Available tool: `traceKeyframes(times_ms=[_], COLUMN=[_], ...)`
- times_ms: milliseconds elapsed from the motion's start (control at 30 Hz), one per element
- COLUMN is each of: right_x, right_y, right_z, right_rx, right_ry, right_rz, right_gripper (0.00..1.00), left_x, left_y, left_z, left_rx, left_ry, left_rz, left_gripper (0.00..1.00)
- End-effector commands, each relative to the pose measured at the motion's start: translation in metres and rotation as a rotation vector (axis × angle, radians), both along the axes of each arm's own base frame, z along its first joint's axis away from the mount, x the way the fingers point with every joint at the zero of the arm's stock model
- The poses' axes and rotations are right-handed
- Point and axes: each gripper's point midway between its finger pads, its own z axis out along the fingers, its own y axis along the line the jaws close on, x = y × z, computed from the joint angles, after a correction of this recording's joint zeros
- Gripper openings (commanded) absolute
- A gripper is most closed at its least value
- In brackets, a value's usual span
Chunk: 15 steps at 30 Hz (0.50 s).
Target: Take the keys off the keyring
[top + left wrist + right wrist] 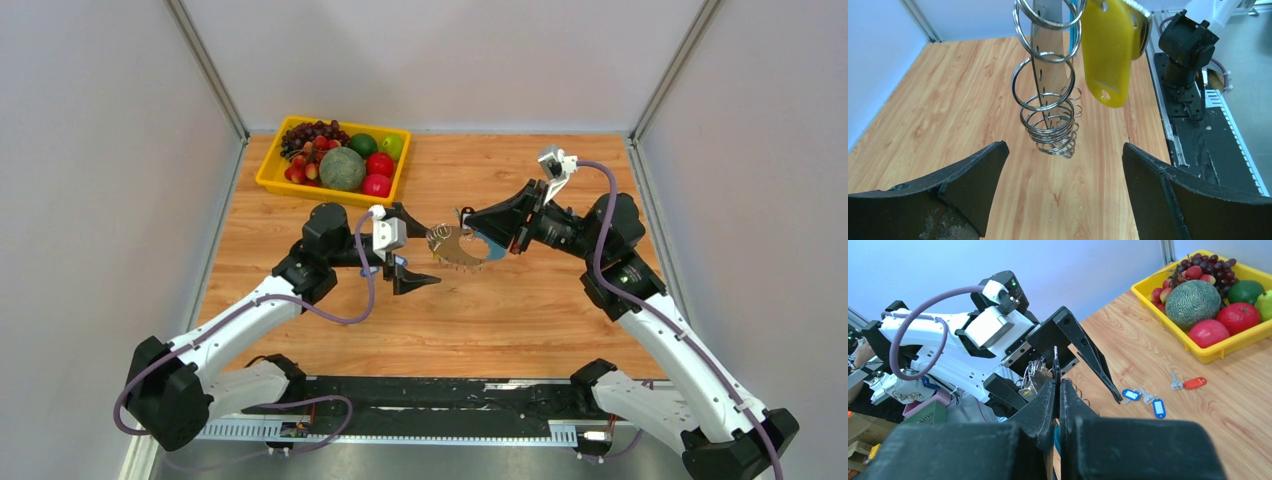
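Observation:
The keyring (462,247), a loop fanned with small keys and a blue strap arc (492,247), hangs above the table in my right gripper (468,220), which is shut on it. In the right wrist view the right gripper (1056,381) pinches a thin metal blade (1055,357). My left gripper (430,257) is open just left of the keyring, one finger on each side of its end. In the left wrist view, a chain of silver rings (1047,107), a flat metal blade (1048,45) and a yellow tag (1108,50) hang just beyond the open left gripper (1064,147).
A yellow tray (270,172) of fruit stands at the back left, also in the right wrist view (1218,354). Loose keys with blue tags (1131,394) (1158,407) and a red-tagged key (1193,383) lie on the wooden table (520,310).

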Motion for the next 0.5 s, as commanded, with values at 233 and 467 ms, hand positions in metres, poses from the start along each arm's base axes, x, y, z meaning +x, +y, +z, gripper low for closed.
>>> traceKeyframes(times_ms=[233,467], right_x=[-0.011,-0.012], right_y=[0.003,0.009], right_z=[0.025,0.022], right_rx=[0.111,0.121], right_ry=[-0.048,-0.035], right_rz=[0.05,0.074], right_gripper=[0.05,0.05], left_x=[-0.013,-0.016], left_y=[-0.005,-0.006], left_z=[0.023,0.031], left_rx=[-0.049,-0.064], left_ry=[-0.088,-0.086], left_rz=[-0.101,-0.121], left_gripper=[0.96,0.97])
